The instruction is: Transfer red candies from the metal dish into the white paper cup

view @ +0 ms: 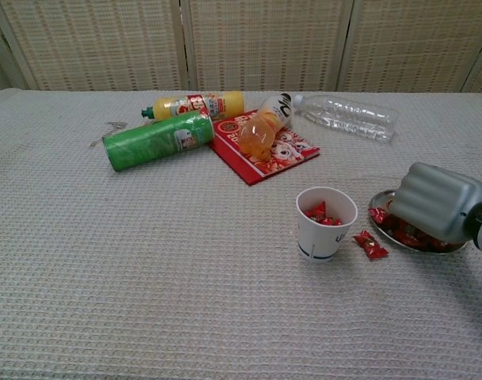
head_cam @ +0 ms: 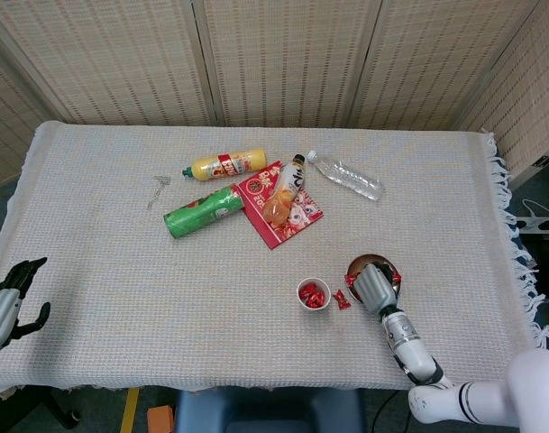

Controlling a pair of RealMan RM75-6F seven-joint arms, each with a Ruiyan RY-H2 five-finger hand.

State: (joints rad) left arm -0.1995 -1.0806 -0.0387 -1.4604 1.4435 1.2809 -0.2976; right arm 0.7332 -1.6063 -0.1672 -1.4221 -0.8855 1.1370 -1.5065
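- Chest view has the right hand [view: 437, 201] low over the metal dish [view: 381, 221], knuckles toward the camera and fingers curled down among the red candies [view: 380, 214]. I cannot tell from either view whether they have closed on one.
- The dish sits right of the middle of the tabletop [head_cam: 103, 244], with the white paper cup [view: 326, 222] just beside it toward the middle. They are near each other but not touching.
- Some candies already lie in the cup, so the task is partly done; plenty more show red in the dish.
- One stray candy [view: 370, 244] lies on the cloth between cup and dish, touching neither as far as I can see.
- To my eye the step in hand is the pick from the dish. Next would come a lift clear of the rim and a short carry sideways over the cup mouth before letting go. The cup is light and close, so a low carry could knock it.
- The left hand [head_cam: 5, 302] hangs off the front left corner, fingers spread and holding nothing.
- A green can [head_cam: 204, 210], bottles and a red packet [head_cam: 278, 205] lie well apart, toward the back.
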